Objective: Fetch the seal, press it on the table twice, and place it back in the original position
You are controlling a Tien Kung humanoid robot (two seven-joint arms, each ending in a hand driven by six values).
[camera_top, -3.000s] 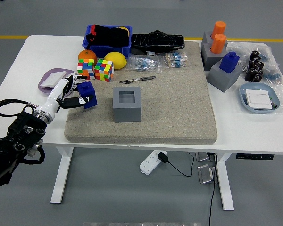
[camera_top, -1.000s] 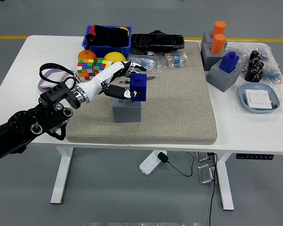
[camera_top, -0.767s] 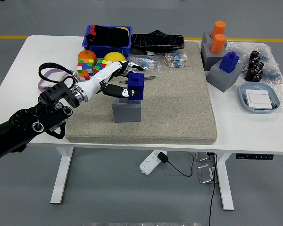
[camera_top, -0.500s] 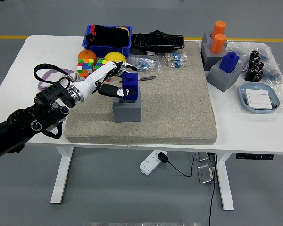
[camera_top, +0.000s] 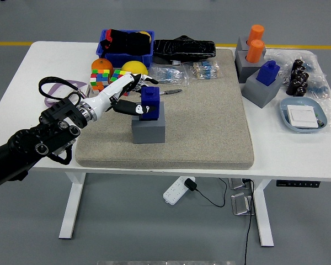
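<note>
My left hand (camera_top: 133,98) has white fingers and is shut on the blue seal (camera_top: 150,103). It holds the seal over the open top of the grey square holder (camera_top: 149,128) in the middle-left of the beige mat (camera_top: 209,121); the seal's base is at or just inside the opening. The black left arm (camera_top: 33,143) comes in from the lower left. The right hand is out of view.
Two colour cubes (camera_top: 106,79), an orange (camera_top: 101,64) and a lemon (camera_top: 133,67) lie behind my hand. A pen (camera_top: 170,92) lies behind the holder. A blue bin (camera_top: 127,45), another blue seal in a grey holder (camera_top: 265,83), orange seals (camera_top: 255,43) and a tray (camera_top: 302,115) stand around.
My left hand carried the blue seal from the mat's left edge to above the grey holder, then shifted it left and down onto the holder's opening.
</note>
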